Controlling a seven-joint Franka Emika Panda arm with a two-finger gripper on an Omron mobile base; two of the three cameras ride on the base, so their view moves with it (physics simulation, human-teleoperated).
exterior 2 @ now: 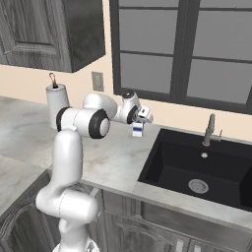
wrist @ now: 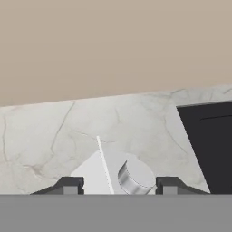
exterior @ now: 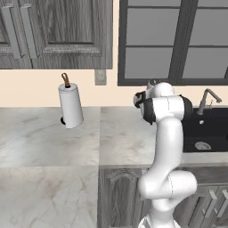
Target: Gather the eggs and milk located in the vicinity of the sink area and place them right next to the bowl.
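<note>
The milk carton (exterior 2: pixel 138 129) stood upright on the marble surface (exterior 2: pixel 113 157), just left of the black sink (exterior 2: pixel 197 167) and close to the wall. As a judgement, it was light, fairly stiff cardboard with smooth sides that could dent under hard pressure; the flat side walls below the gable were the place to hold it. The hand (exterior 2: pixel 141 118) sat directly over the carton, and in the hand view the gable ridge and round cap (wrist: pixel 135 176) lay between the two fingertips (wrist: pixel 70 186). Whether the fingers had clenched on the carton could not be told. The carton's lower body was cut off in the hand view, and the arm blocked it in the left base view.
</note>
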